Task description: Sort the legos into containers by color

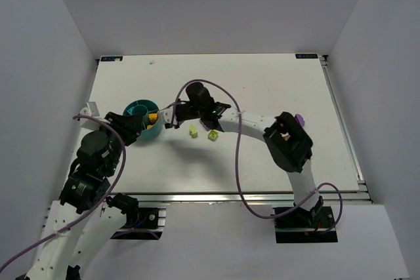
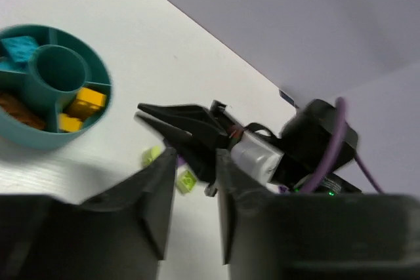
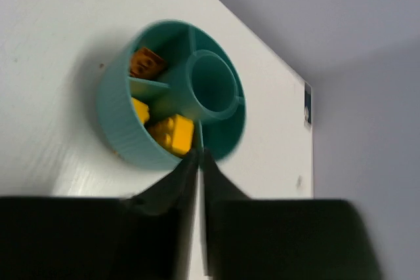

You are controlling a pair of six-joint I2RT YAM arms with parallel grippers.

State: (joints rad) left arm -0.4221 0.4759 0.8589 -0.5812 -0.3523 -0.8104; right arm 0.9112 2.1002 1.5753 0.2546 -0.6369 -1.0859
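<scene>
Spanning everything, the white counter carries one teal divided bowl. Left gripper sits at the bowl's near side, jaws parted and empty. Right gripper points at its right rim, jaws pinched together. The bowl holds two yellow bricks, one cyan brick and one brown brick. Two lime green bricks lie right of it.

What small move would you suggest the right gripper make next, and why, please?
Probably open and pull back toward the two loose lime green legos: the right gripper looks shut and empty by the bowl rim.
</scene>
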